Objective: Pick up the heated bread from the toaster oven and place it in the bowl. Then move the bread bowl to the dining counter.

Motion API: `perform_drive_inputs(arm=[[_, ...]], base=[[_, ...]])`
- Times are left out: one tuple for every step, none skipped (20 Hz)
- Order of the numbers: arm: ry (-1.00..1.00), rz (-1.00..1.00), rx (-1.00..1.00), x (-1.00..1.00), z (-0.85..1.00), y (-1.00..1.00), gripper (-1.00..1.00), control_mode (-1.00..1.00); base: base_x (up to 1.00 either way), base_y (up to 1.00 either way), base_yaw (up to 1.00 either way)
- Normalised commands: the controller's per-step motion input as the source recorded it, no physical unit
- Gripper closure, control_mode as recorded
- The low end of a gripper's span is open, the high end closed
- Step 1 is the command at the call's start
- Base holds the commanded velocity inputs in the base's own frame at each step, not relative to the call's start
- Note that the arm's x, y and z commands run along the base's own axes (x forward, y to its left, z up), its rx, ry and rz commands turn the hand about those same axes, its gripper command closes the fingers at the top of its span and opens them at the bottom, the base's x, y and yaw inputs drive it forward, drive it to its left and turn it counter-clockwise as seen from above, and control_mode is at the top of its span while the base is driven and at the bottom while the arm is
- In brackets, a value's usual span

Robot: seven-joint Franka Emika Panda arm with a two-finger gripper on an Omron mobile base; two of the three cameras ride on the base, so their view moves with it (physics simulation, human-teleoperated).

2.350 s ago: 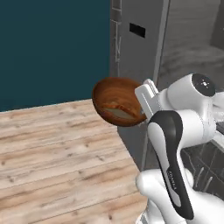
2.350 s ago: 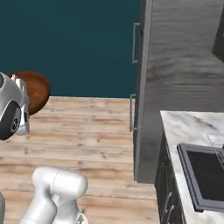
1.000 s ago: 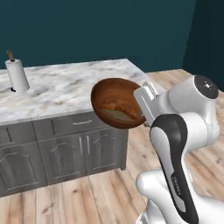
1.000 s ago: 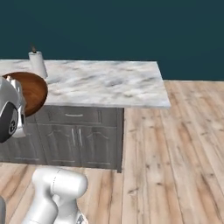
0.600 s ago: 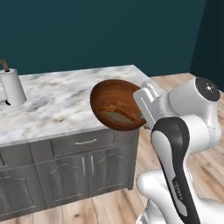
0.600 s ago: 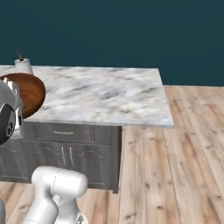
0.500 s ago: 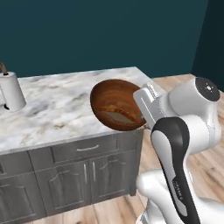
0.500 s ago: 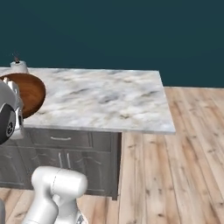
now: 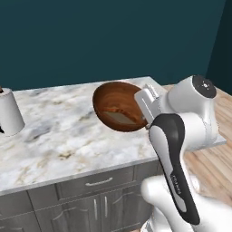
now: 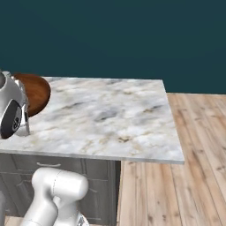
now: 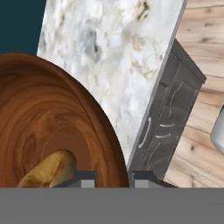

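My gripper (image 11: 113,178) is shut on the rim of the reddish-brown wooden bowl (image 9: 118,106), which it holds tilted in the air over the near right part of the dining counter (image 9: 59,136). The bread (image 11: 48,168), golden-brown, lies low inside the bowl (image 11: 48,109) and close to my fingers. In the left base view the bread (image 9: 118,117) is a pale patch at the bowl's bottom. From the right base view the bowl (image 10: 36,92) sticks out from behind the arm over the marble top (image 10: 110,114). The toaster oven is out of view.
A white paper towel roll (image 9: 9,111) stands at the counter's far left. Grey drawers and doors (image 11: 168,127) run below the marble top. Wooden floor (image 10: 194,176) lies to the right of the island, with a dark teal wall behind.
The base has driven towards the island, so the counter now looks nearer and larger in both base views. The bowl has stayed in the gripper, in the same pose against the arm.
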Motion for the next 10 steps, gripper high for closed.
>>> perform_drive_inputs(arm=[[0.09,0.00,-0.10,0.98,-0.33,0.00,1.00,-1.00],[0.13,0.00,-0.14,1.00,-0.41,0.09,1.00,-1.00],[0.17,0.00,-0.16,1.00,-0.47,0.02,1.00,-1.00],[0.18,0.00,-0.17,1.00,-0.54,0.06,1.00,-1.00],[0.20,0.00,-0.16,1.00,-0.56,0.08,1.00,-1.00],[0.21,0.00,-0.14,1.00,-0.62,0.23,1.00,-1.00],[0.15,0.00,-0.12,1.00,-0.69,0.31,1.00,-1.00],[0.06,0.01,-0.08,1.00,-0.69,0.24,1.00,-1.00],[0.00,0.02,-0.08,0.94,-0.69,0.25,1.00,-1.00],[0.00,0.03,-0.04,0.91,-0.67,0.24,1.00,-1.00]], base=[[0.00,0.00,0.00],[0.00,0.00,0.00],[0.00,0.00,0.00],[0.00,0.00,0.00],[0.00,0.00,0.00],[0.00,0.00,0.00],[0.00,0.00,0.00],[0.00,0.00,0.00],[0.00,0.00,0.00],[0.00,0.00,0.00]])
